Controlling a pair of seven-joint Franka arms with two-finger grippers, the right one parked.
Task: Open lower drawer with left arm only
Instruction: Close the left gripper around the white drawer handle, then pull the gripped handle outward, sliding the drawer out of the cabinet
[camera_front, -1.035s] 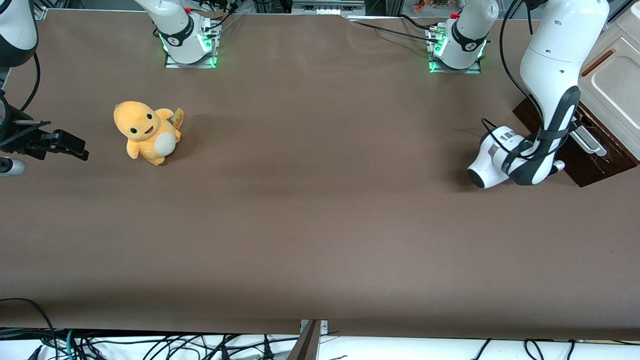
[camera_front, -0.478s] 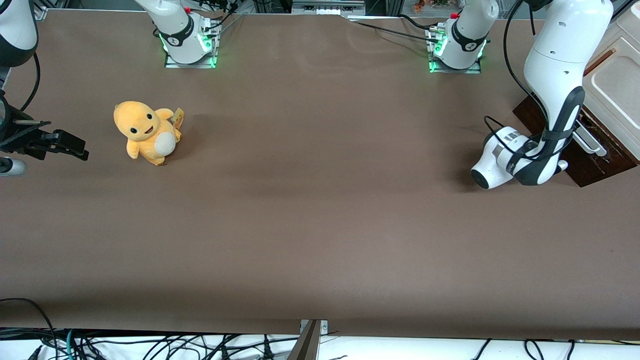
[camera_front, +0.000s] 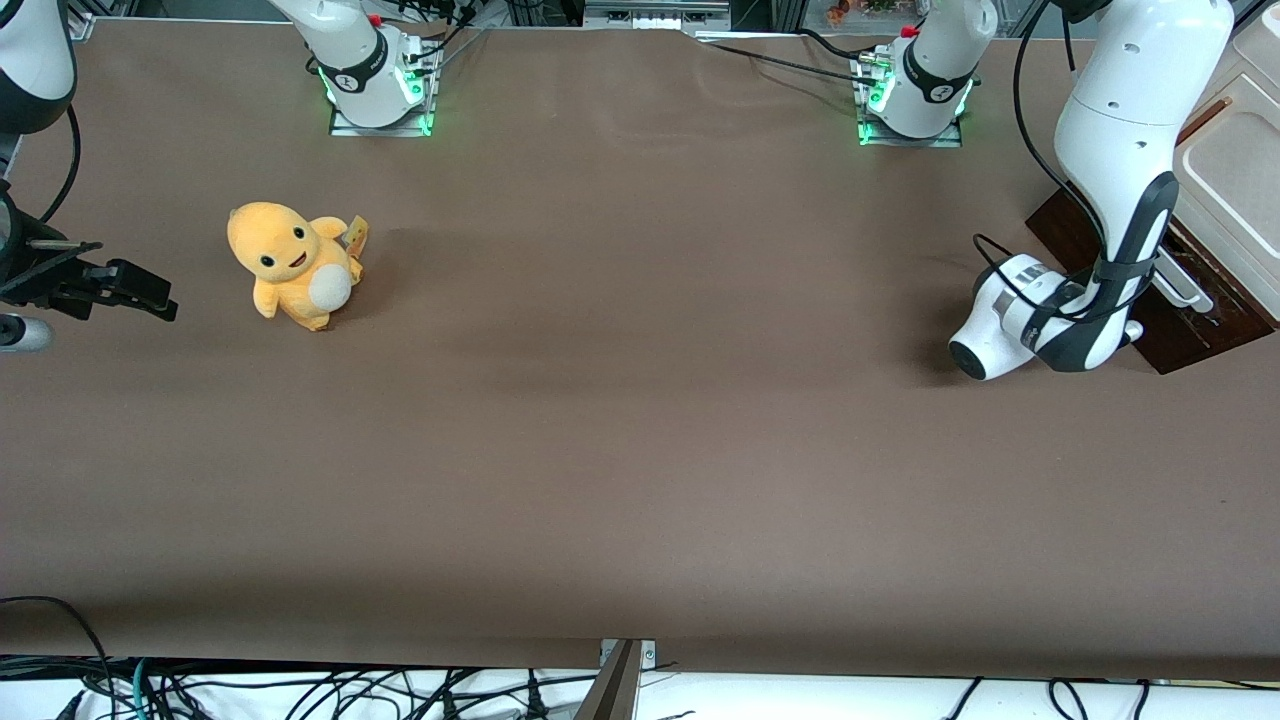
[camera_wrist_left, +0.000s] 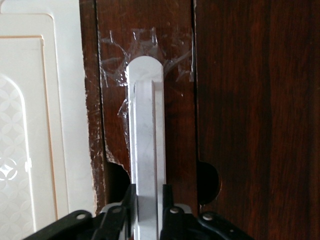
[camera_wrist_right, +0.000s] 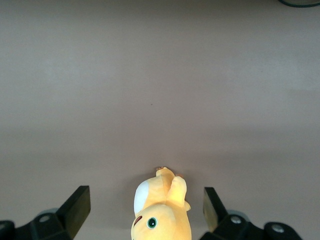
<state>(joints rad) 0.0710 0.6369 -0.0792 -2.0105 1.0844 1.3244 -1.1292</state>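
While clamped, hand (camera_wrist_left: 148, 210): narrow, fingers gripping the white handle (camera_wrist_left: 146, 135).
Lower drawer (camera_front: 1190, 325): dark-brown front, beside the cream cabinet (camera_front: 1235, 165).
Left arm (camera_front: 1120, 190): above the drawer.

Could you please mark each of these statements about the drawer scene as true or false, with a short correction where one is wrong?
1. The left arm's claw sits at the white bar handle of the lower drawer, with a finger on each side of the bar. True.
2. The claw is holding the orange plush toy. False: the toy sits alone on the brown table, toward the parked arm's end.
3. Clear tape shows on the dark wood around the rounded end of the handle. True.
4. The handle is black. False: it is white.
5. A cream cabinet stands right beside the lower drawer. True.
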